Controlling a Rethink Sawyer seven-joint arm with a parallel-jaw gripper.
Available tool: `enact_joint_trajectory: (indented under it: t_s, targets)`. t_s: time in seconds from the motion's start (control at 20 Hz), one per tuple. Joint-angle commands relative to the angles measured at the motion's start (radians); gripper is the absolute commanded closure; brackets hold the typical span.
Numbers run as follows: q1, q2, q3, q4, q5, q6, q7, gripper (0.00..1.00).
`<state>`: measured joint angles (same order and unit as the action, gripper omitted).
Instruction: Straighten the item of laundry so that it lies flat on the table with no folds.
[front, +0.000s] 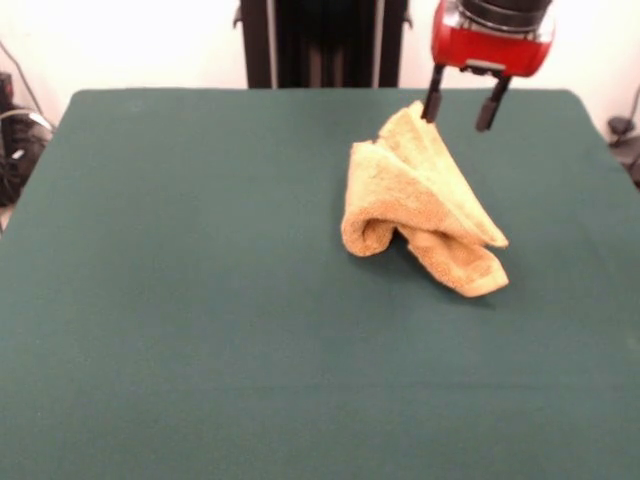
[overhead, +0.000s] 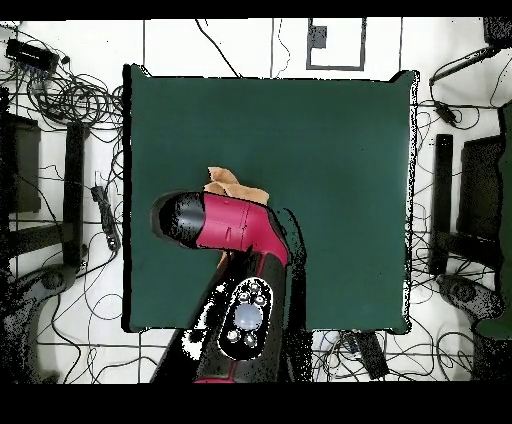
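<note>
The golden-tan towel (front: 420, 195) lies crumpled and folded over itself on the dark green table (front: 200, 300), right of centre toward the far side. Its top corner points up toward my gripper (front: 461, 108). The gripper hangs open just above and to the right of that corner, with nothing between the fingers. In the overhead view the red arm (overhead: 225, 225) hides most of the towel; only a small tan piece (overhead: 235, 186) shows above the arm.
The pedestal (front: 320, 45) stands behind the table's far edge. Cables and stands (overhead: 70, 150) lie on the floor around the table. A dark object (front: 15, 140) sits off the table's left side.
</note>
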<state>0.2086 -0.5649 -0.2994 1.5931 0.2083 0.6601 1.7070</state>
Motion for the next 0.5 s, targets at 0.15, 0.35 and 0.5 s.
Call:
enact_joint_trajectory:
  t_s: [0.15,0.35,0.5]
  targets:
    - [0.028,0.101,0.057,0.066,0.048,-0.035,0.299,0.0]
    - [0.031,0.114,0.064,0.09,0.06,-0.047,0.316,0.0]
    - [0.061,0.155,0.042,0.095,0.05,-0.074,0.344,0.0]
